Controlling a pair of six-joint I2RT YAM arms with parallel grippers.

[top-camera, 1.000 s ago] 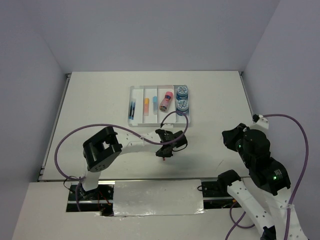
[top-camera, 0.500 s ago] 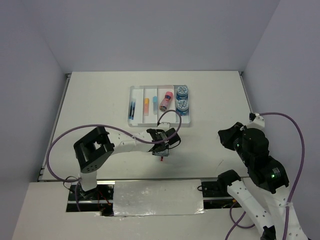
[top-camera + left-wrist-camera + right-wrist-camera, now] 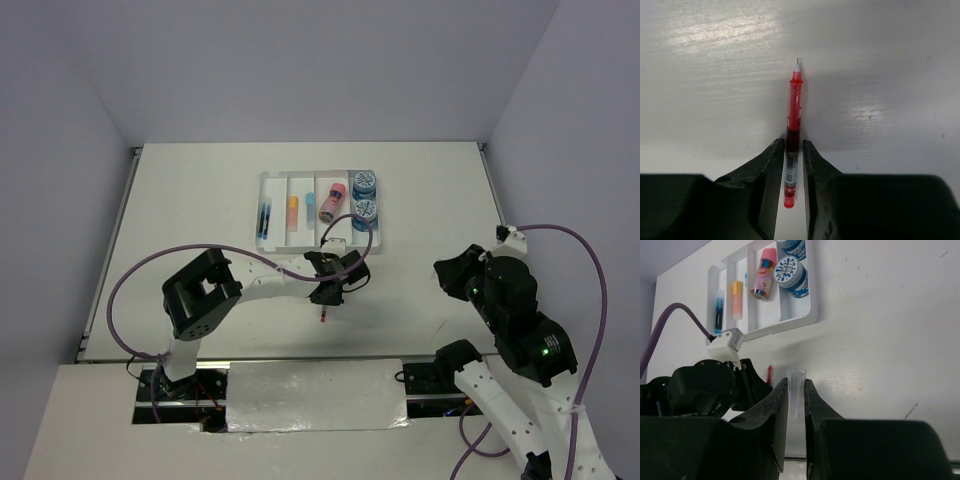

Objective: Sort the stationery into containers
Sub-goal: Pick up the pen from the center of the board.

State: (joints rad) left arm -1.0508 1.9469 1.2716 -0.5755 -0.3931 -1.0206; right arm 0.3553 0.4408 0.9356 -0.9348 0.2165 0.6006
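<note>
End effector, left [image 3: 793, 146]: red pen [image 3: 794, 110] is between the open fingers, not yet pinched, near its rear end.
End effector, right [image 3: 796, 382]: clear tube [image 3: 797, 395] is pinched.

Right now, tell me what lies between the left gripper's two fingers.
A red pen, lying on the white table with its tip pointing away from the left gripper; the left wrist view shows it.
</note>
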